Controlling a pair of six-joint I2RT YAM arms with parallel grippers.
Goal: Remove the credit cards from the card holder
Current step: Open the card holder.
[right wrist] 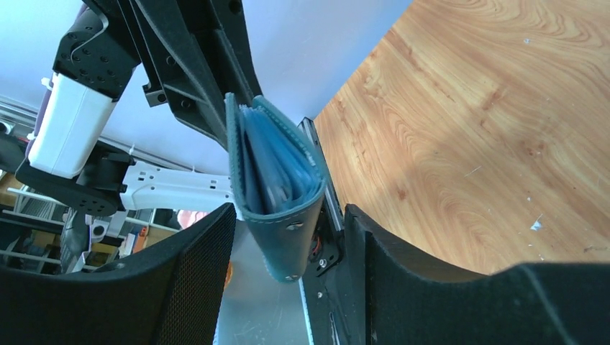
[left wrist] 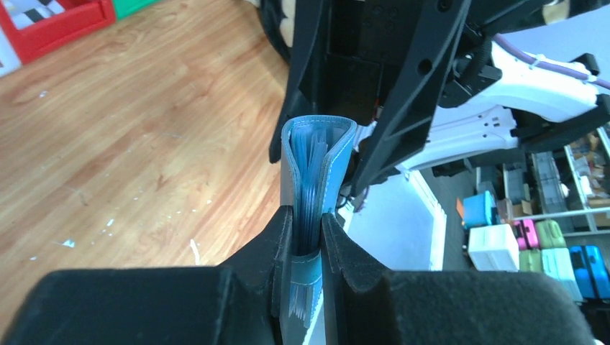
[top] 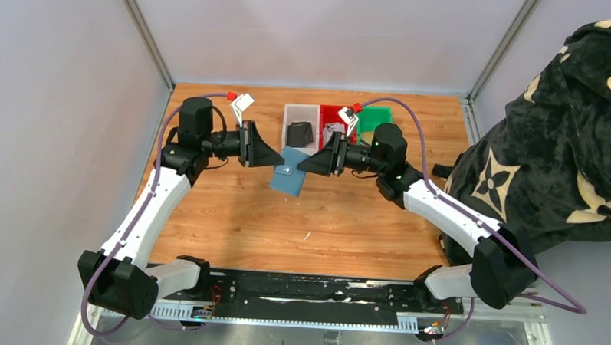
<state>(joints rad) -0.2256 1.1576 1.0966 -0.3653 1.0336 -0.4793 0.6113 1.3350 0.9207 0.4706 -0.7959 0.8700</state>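
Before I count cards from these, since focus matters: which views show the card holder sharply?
Top view: evenly lit, card holder small. Left wrist view: card holder edge crisp, left gripper dark and blurred. Right wrist view: card holder sharp, well lit.

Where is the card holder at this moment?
In the top view, the card holder is held over mid-table, clamped by the left gripper, with the open right gripper at its other side.

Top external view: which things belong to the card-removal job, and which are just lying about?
Job: card holder, clamped in the left claw; right claw, open around it; credit cards, apparently the thin layers inside.
Lying about: black wallet in the white bin; red bin; green bin; patterned black fabric.
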